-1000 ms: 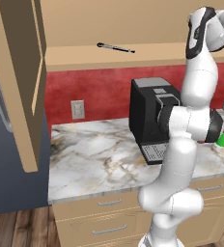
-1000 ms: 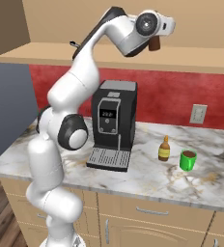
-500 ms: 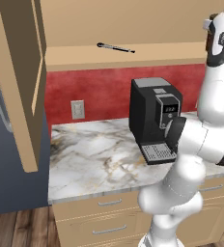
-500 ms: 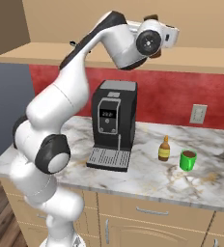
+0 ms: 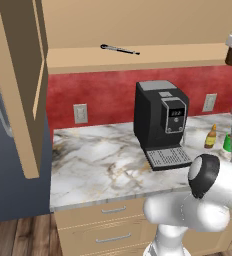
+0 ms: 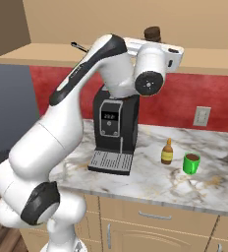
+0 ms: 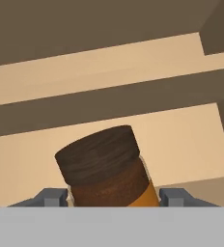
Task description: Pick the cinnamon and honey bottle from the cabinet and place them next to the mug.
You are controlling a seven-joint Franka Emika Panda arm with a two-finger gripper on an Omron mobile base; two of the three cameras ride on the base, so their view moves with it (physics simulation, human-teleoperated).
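Cabinet (image 5: pixel 138 57) door swung open at left; black utensil (image 5: pixel 119 49) lies on shelf. Coffee machine (image 6: pixel 115 127) mid-counter. My gripper (image 7: pixel 114 195) raised at shelf level, jaws part-open, closed on cinnamon (image 7: pixel 106 169). Honey bottle (image 6: pixel 167 152) upright on counter, just left of mug (image 6: pixel 190 163).

I can read no words, brands or numbers anywhere here. The coffee machine (image 6: pixel 113 129) has a small display panel on its front, but whatever it shows is too small and blurred for me to read.
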